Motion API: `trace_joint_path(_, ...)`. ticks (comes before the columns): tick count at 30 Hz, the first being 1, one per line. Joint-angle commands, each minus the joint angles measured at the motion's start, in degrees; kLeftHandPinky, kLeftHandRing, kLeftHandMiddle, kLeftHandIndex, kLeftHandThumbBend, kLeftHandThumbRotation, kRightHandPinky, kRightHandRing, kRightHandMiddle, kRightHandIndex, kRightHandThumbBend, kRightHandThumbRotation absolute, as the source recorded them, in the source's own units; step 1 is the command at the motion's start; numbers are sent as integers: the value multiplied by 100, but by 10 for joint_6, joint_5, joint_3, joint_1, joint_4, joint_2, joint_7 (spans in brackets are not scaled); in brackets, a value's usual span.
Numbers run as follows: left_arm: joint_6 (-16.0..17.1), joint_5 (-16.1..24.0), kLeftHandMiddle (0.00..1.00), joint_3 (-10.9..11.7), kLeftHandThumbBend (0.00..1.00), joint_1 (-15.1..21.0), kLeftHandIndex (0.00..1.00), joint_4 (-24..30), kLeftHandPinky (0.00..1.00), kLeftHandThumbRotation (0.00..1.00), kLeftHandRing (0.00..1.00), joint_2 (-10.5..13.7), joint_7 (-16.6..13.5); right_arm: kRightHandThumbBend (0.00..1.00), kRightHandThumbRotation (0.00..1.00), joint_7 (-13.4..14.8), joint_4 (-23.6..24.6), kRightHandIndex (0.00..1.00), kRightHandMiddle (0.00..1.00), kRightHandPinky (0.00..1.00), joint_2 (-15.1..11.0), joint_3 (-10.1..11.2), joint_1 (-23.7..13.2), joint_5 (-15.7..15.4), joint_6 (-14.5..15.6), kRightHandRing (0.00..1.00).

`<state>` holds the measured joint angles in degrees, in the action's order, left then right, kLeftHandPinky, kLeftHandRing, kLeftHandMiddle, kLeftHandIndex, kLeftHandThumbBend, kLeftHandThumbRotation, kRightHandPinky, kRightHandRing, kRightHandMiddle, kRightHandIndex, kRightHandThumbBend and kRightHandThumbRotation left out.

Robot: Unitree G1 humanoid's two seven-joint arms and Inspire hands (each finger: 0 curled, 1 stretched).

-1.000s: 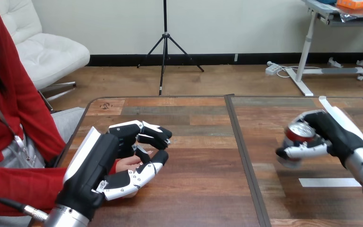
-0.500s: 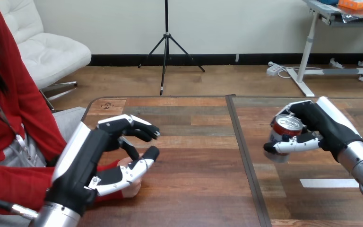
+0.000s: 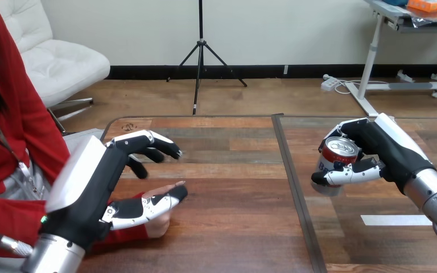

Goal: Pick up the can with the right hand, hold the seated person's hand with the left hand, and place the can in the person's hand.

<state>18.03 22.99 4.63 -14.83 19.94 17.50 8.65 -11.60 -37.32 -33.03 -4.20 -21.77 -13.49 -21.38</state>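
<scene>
My right hand (image 3: 390, 153) has its fingers and thumb curled round a red can (image 3: 334, 162) with a silver top, held upright above the right half of the table. The person's hand (image 3: 157, 223) rests on the table (image 3: 233, 227) at the left, coming out of a red sleeve. My left hand (image 3: 99, 182) is over it: the thumb is in the air in front of the person's hand, while the fingers (image 3: 148, 145) stand raised and spread above it, not closed on it. The can is well to the right of the person's hand.
A dark seam (image 3: 293, 190) runs front to back down the middle of the wooden table. A strip of white tape (image 3: 395, 219) lies on the table under my right forearm. The person sits at the left edge.
My left hand has turned and moved a little to the left. My right hand has carried the can to the left and slightly up.
</scene>
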Motion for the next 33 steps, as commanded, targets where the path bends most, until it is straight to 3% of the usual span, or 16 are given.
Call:
trace_joint_path(1,-14,60,70,14,84,28,68,41,53,22,68,19,-20,71,0,0,45,50,46,36,-16,23,-18,11,1,40)
trace_joint_path(7,-6,116,71,14,97,39,69,26,53,26,68,32,-47,71,0,-5,59,50,46,37,-15,24,-13,7,9,41)
trace_joint_path(11,-15,148,71,12,99,50,70,15,52,28,68,44,-54,70,0,-6,59,50,46,37,-15,24,-12,8,4,41)
trace_joint_path(25,-20,188,71,5,100,81,70,-26,52,23,67,73,-63,70,0,-8,58,50,46,37,-11,25,-13,9,5,41)
trace_joint_path(33,-29,202,72,-4,100,98,70,-52,54,23,68,95,-49,70,0,-8,52,50,46,38,-11,25,-15,9,3,41)
